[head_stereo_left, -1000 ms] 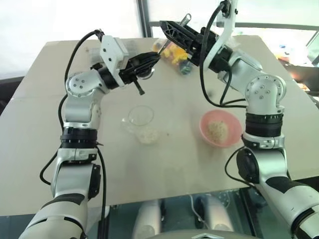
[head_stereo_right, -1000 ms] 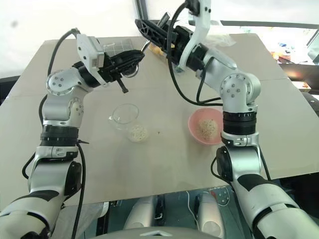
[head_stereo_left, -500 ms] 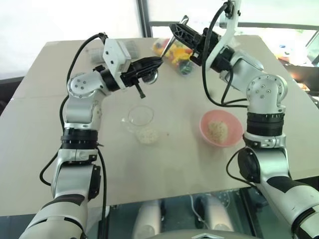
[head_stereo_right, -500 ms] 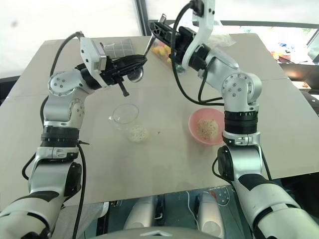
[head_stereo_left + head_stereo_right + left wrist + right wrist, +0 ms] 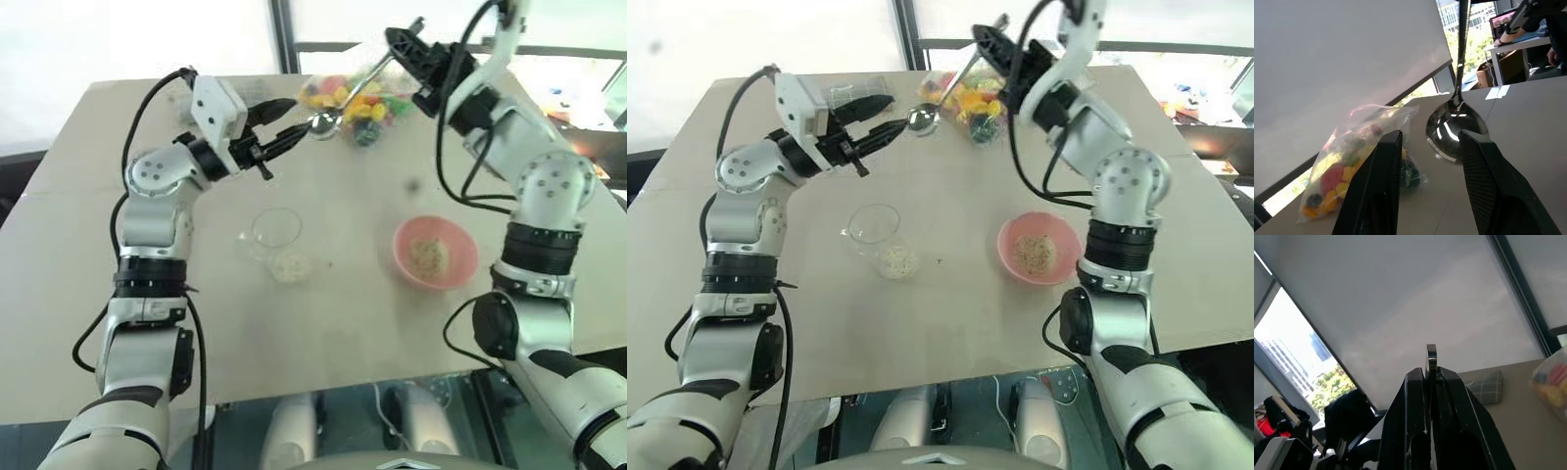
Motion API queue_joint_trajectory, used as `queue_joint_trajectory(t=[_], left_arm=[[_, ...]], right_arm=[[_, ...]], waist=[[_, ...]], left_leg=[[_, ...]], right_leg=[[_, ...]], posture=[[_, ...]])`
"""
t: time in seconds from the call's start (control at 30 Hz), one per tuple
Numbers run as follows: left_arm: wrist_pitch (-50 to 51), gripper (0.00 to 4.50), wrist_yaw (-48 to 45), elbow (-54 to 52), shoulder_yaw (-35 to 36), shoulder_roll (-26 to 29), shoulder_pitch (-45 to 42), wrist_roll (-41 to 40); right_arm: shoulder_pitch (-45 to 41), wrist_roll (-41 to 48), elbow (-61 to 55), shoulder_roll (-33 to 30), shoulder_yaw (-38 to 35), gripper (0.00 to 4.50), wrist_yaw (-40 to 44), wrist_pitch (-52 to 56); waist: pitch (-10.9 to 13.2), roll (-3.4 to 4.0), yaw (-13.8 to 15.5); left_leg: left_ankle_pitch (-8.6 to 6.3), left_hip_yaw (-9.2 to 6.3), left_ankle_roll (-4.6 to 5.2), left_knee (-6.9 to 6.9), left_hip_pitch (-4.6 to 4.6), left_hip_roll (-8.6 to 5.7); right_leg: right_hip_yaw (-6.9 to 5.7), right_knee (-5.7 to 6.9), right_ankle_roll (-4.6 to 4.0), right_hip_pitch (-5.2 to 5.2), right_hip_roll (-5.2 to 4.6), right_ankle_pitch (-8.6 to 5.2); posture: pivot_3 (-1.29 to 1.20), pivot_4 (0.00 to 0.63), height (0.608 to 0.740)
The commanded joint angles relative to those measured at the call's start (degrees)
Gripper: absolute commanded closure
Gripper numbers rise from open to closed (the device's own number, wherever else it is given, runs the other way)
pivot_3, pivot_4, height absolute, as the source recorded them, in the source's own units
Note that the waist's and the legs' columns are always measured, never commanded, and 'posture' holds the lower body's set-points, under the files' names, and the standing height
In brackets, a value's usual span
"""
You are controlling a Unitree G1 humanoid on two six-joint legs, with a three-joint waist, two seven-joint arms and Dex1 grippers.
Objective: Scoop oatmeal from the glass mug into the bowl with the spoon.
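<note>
My right gripper (image 5: 404,44) is clamped tight on the far end of the spoon (image 5: 355,90), high above the far side of the table (image 5: 78,294). From that grip the handle slants down and to the left, so the long axis runs from far-right and high to near-left and low, and the small oval head hangs free at the low end. My left gripper (image 5: 290,134) sits just left of that head with its two fingers parted around nothing; in the left wrist view the shiny head hangs just past those fingers (image 5: 1376,196), in line with the gap between them but untouched by either. So the spoon is mine on the right side alone.

The glass mug (image 5: 275,230) stands in the middle of the table, well nearer and lower than the spoon head, with a small heap of oatmeal (image 5: 291,264) lying inside it at the bottom. The pink bowl (image 5: 434,252) sits off to the right of the mug, already holding some flakes. A bag of coloured candies (image 5: 355,101) lies at the far edge, behind the spoon.

As I judge it, the head has to travel toward me and down to reach the mug, and the left arm stands nearer to the mug than the right.
</note>
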Motion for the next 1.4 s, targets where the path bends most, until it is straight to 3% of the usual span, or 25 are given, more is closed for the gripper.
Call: queue_joint_trajectory(t=[0.03,0.3,0.5,0.67,0.83,1.03,1.4], left_arm=[[6.1,2.62,2.8,-6.7,6.0,2.4,3.7,-5.4],[21.6,2.62,8.0,-28.4,16.6,5.1,26.1,-17.0],[21.0,2.62,9.7,-37.8,19.8,4.1,41.7,-16.6],[15.2,2.62,8.5,-38.4,17.9,2.5,50.9,-12.1],[9.9,2.62,7.7,-34.8,14.1,0.4,52.4,-8.1],[2.9,2.62,11.4,-26.7,9.0,-3.9,47.9,-1.8],[-2.4,2.62,12.8,-18.0,5.3,-7.0,40.9,0.5]], right_arm=[[2.1,2.3,-3.4,-2.4,-4.4,4.50,-4.1,0.0],[5.8,1.8,-1.8,-7.9,-8.9,4.50,-6.6,-1.7],[6.9,2.0,2.9,-10.3,-12.7,4.50,-9.0,-3.1],[8.3,1.7,3.6,-10.6,-13.4,4.50,-11.2,-2.7],[8.4,1.4,4.2,-11.2,-13.8,4.50,-12.0,-3.3],[10.0,2.9,1.9,-9.7,-14.4,4.50,-15.6,-2.2],[11.8,3.4,0.9,-10.5,-14.3,4.50,-17.6,-2.4]], waist=[[0.0,0.01,-0.1],[0.1,0.18,-0.4],[0.1,0.19,0.1],[0.1,0.27,0.0],[0.1,0.31,0.1],[0.1,0.31,0.1],[0.1,0.32,0.0]], left_leg=[[0.00,0.00,0.00,-0.01,0.00,0.00],[0.00,0.12,0.00,-0.09,-0.01,0.05],[0.00,0.31,0.00,-0.09,0.03,0.04],[-0.01,0.40,0.01,-0.11,0.05,0.05],[-0.09,0.41,0.15,-0.12,0.04,0.05],[-0.13,0.43,0.22,-0.12,0.03,0.04],[-0.15,0.45,0.25,-0.12,0.03,0.05]], right_leg=[[0.01,-0.01,0.00,0.00,0.00,0.00],[0.29,0.13,0.00,-0.28,0.00,0.00],[0.32,0.16,-0.01,-0.27,-0.01,-0.01],[0.39,0.15,-0.02,-0.32,0.02,-0.01],[0.39,0.17,-0.02,-0.35,0.01,-0.01],[0.40,0.15,-0.02,-0.35,0.01,-0.01],[0.42,0.16,-0.02,-0.36,0.01,0.00]], posture=[[0.00,0.150,0.718],[0.00,0.150,0.718],[0.00,0.150,0.718],[0.00,0.150,0.718],[0.00,0.150,0.718],[0.00,0.150,0.718],[0.00,0.150,0.718]])
